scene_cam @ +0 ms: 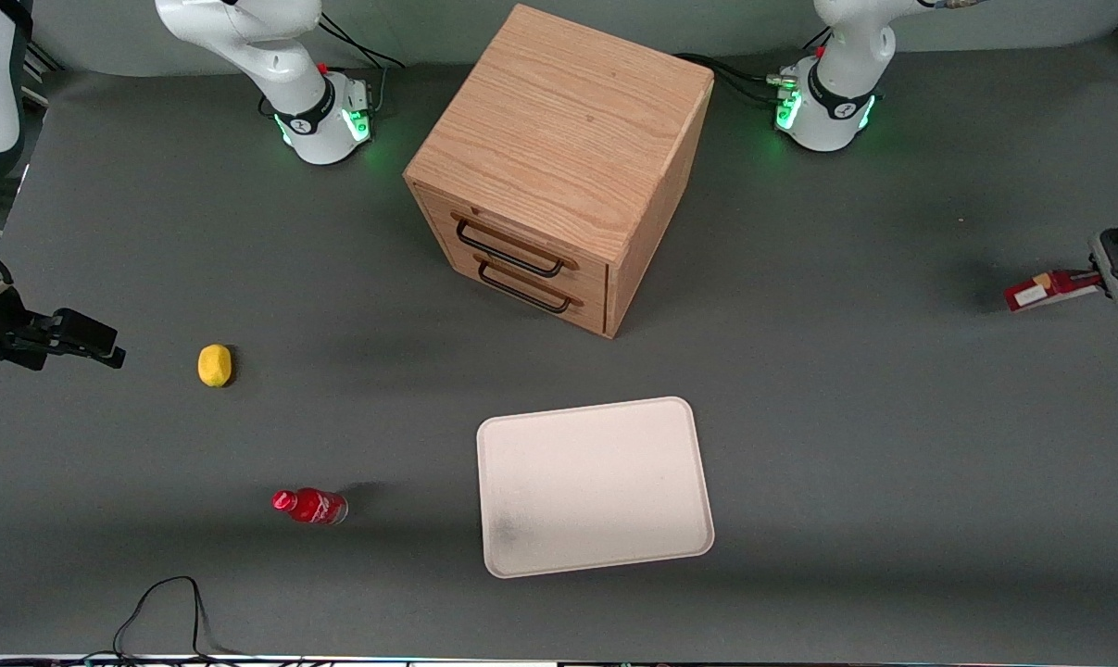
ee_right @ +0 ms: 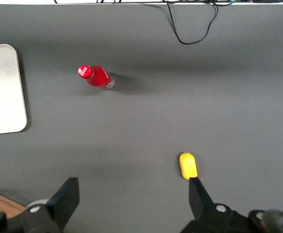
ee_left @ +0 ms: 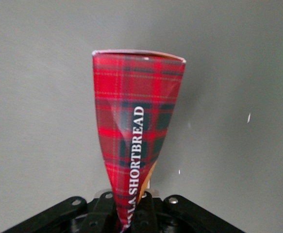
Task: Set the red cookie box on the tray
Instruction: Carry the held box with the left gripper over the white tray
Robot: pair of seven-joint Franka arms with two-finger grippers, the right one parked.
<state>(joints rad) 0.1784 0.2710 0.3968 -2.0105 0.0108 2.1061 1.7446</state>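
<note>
The red cookie box (scene_cam: 1045, 290), a slim red tartan carton, is held in the air above the grey table at the working arm's end. My left gripper (scene_cam: 1103, 276) is shut on one end of it. In the left wrist view the box (ee_left: 136, 126) sticks out from between the fingers, squeezed to a narrow wedge where the gripper (ee_left: 130, 213) clamps it. The beige-white tray (scene_cam: 594, 485) lies flat on the table nearer the front camera, with a dark smudge near one corner. It is far from the gripper, toward the middle of the table. It also shows in the right wrist view (ee_right: 3, 90).
A wooden two-drawer cabinet (scene_cam: 559, 167) stands at the middle, farther from the camera than the tray. A small red bottle (scene_cam: 309, 506) and a yellow lemon (scene_cam: 214, 365) lie toward the parked arm's end. A black cable (scene_cam: 165, 611) loops at the table's near edge.
</note>
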